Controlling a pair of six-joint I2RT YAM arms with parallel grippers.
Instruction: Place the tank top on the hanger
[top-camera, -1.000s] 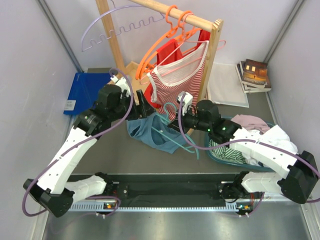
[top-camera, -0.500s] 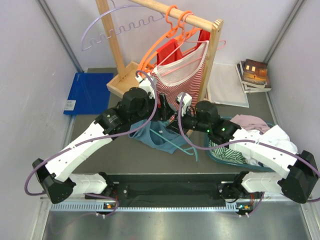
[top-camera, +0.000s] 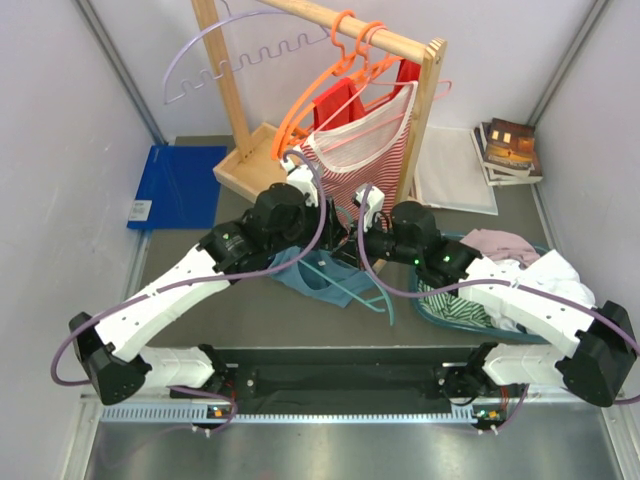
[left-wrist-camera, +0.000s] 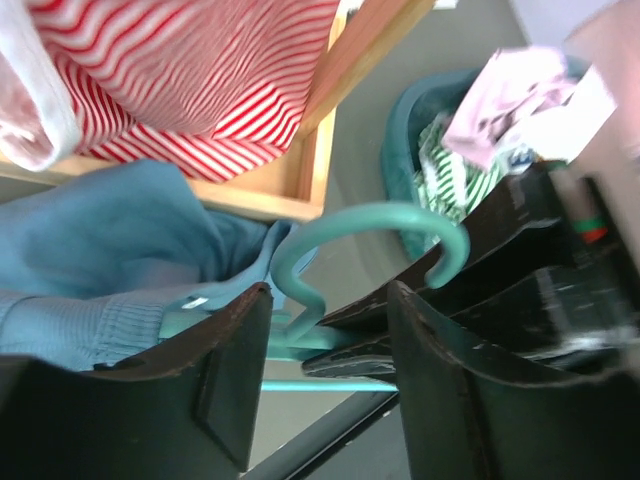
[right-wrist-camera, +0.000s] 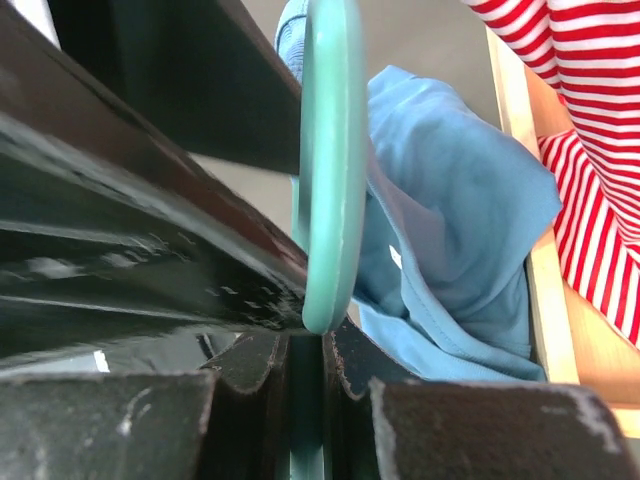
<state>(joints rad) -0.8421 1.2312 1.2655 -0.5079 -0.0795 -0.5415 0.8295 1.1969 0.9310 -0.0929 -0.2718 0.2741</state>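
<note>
The teal-green hanger (top-camera: 362, 292) lies tilted over the dark table, with the dusty teal-blue tank top (top-camera: 308, 276) draped on its left side. My right gripper (top-camera: 358, 240) is shut on the hanger's neck (right-wrist-camera: 310, 420), below the hook (right-wrist-camera: 330, 150). My left gripper (top-camera: 322, 222) is open right beside it. In the left wrist view its jaws (left-wrist-camera: 325, 300) straddle the hanger's hook (left-wrist-camera: 372, 228) without touching it. The tank top shows at the left of that view (left-wrist-camera: 120, 250) and at the right of the right wrist view (right-wrist-camera: 450, 220).
A wooden rack (top-camera: 428, 110) stands just behind, holding a red-and-white striped top (top-camera: 365, 150), orange hangers (top-camera: 330, 85) and a lilac notched hanger (top-camera: 235, 60). A teal basket (top-camera: 430, 300) of clothes sits at the right. A blue folder (top-camera: 170, 185) lies far left, books (top-camera: 508, 148) far right.
My left arm has swung right, from the tank top's left side to the hanger's hook next to my right gripper. The tank top shifted slightly. My right arm held still.
</note>
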